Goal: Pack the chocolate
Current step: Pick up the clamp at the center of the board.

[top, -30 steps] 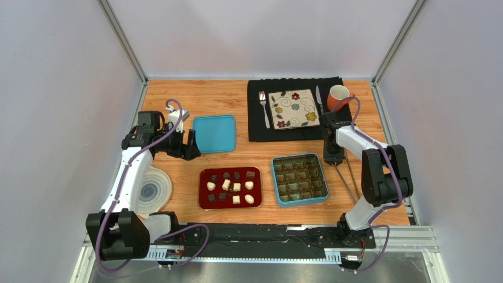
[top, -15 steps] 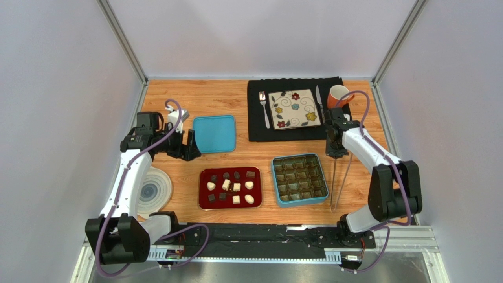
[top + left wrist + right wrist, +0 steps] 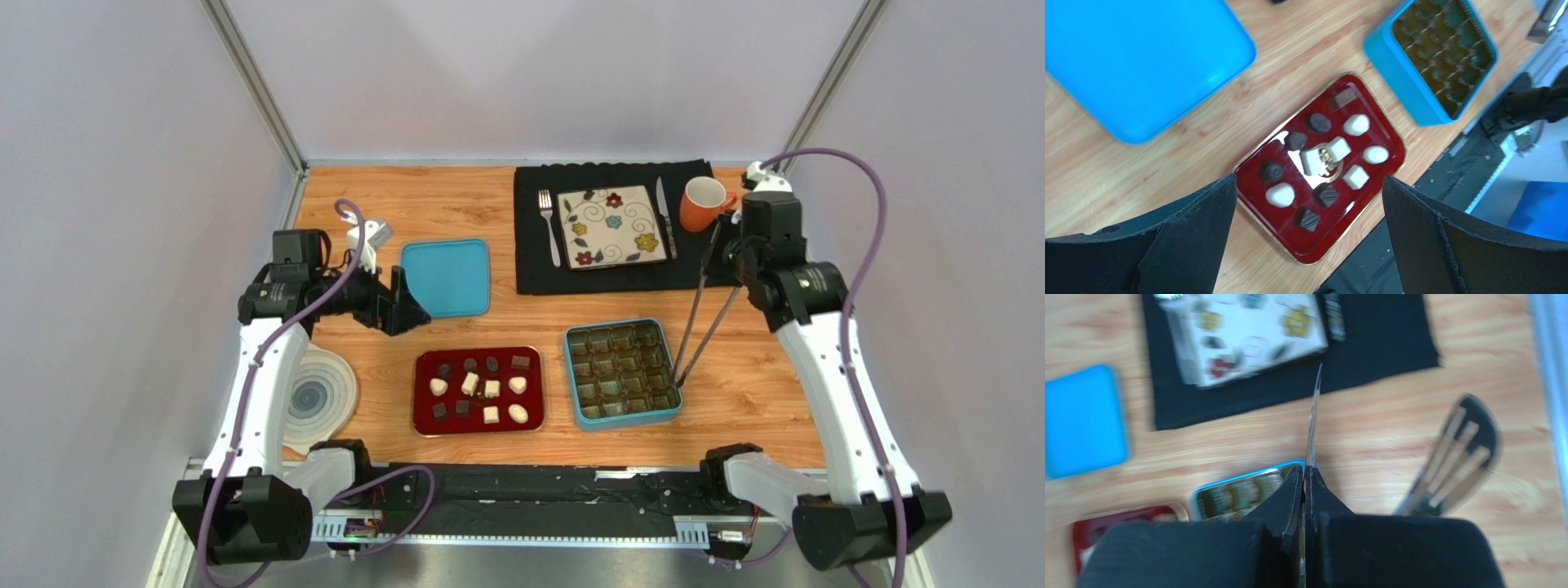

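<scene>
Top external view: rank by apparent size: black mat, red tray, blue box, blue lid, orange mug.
1. black mat
2. red tray and blue box: look about alike, so not ranked against each other
3. blue lid
4. orange mug

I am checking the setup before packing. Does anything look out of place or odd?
The tongs look upside down: the shut right gripper holds their open end, and their joined end hangs by the blue tin's right rim. Nothing is spilled.
</scene>
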### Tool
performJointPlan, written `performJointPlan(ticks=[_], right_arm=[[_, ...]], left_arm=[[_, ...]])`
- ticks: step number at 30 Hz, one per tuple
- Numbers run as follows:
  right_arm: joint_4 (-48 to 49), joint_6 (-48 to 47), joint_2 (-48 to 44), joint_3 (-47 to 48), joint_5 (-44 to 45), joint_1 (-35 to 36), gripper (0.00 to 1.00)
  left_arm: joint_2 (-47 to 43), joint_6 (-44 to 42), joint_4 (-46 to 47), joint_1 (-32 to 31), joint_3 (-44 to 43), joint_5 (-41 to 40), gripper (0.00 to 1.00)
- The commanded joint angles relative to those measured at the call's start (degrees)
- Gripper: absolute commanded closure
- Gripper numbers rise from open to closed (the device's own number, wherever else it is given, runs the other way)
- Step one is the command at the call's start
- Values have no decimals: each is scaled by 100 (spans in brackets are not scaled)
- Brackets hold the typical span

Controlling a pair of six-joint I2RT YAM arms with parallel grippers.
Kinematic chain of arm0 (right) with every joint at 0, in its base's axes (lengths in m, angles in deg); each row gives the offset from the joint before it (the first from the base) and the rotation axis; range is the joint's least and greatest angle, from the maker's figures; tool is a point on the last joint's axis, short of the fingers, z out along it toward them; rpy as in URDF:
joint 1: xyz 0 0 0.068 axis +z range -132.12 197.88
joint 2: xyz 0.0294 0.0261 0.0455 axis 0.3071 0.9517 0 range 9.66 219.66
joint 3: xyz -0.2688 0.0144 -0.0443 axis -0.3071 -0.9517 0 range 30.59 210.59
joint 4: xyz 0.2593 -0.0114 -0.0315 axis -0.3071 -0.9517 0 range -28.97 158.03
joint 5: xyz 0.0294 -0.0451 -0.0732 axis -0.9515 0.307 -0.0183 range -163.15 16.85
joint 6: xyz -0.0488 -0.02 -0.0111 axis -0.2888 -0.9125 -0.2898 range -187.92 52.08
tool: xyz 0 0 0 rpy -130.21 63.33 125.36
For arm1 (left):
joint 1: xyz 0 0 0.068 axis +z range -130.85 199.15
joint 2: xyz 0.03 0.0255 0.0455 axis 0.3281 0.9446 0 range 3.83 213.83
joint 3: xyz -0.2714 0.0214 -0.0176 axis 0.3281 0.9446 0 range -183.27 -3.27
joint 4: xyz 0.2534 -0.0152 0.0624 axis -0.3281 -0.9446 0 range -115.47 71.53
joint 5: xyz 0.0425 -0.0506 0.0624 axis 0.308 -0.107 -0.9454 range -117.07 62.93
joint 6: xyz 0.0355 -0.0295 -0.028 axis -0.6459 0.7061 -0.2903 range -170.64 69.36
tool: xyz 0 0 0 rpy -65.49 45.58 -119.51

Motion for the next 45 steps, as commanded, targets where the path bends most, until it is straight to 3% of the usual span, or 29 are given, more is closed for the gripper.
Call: performJointPlan(ticks=[1, 3, 7, 10, 14, 16, 17, 18, 20, 22, 26, 29, 31, 35, 37, 41, 45], right_arm=[[435, 262, -610, 341, -2226, 29, 100], [735, 412, -795, 280, -3461, 55, 100], [2627, 1070, -813, -430, -5637, 360, 100], [3197, 1116, -515, -434, -6220, 1044, 100], [2496, 282, 179, 145, -6273, 2136, 100], [2222, -53, 556, 296, -6273, 2714, 100], [2196, -114, 645, 366, -6264, 2874, 100], [2204, -185, 716, 393, -6264, 3024, 100], [2283, -194, 909, 376, -6291, 3332, 100], [2502, -133, 1006, 358, -6422, 3534, 100], [2635, -133, 1392, 498, -6642, 3711, 100], [2477, -255, 1725, 753, -6756, 3755, 100], [2266, -352, 1928, 998, -6835, 3755, 100], [1932, -606, 2403, 1465, -6932, 3799, 100], [1704, -703, 2667, 1728, -6985, 3816, 100], [1318, -906, 2948, 2071, -7099, 3808, 100], [1202, -1029, 3081, 2160, -7213, 3808, 100]], left_arm=[[-258, -31, -27, 16, -416, 932, 3], [-311, -118, -10, 16, -443, 1221, 3], [-487, -321, -19, 16, -337, 2343, 3], [-584, -58, 279, 8, -302, 2977, 4], [-795, 810, 1244, 16, -215, 3656, 3], [-970, 2047, 2612, 16, 136, 4007, 3], [-1032, 2600, 3967, 16, 303, 4096, 3], [-1102, 3772, 4668, 16, 661, 4149, 3], [-1182, 4484, 5760, 16, 857, 4324, 4], [-1156, 4339, 5555, 7, 797, 4587, 4], [-980, 3302, 3925, -63, 472, 5238, 7], [-857, 2843, 3419, -63, 261, 5582, 9], [-918, 2975, 3461, -89, 339, 5582, 12], [-1094, 4035, 4750, -273, 874, 5582, 20], [-1155, 4187, 4955, -335, 954, 5591, 24], [-1217, 4564, 5359, -353, 1130, 5591, 43], [-1191, 4724, 5606, -353, 1183, 5599, 46]])
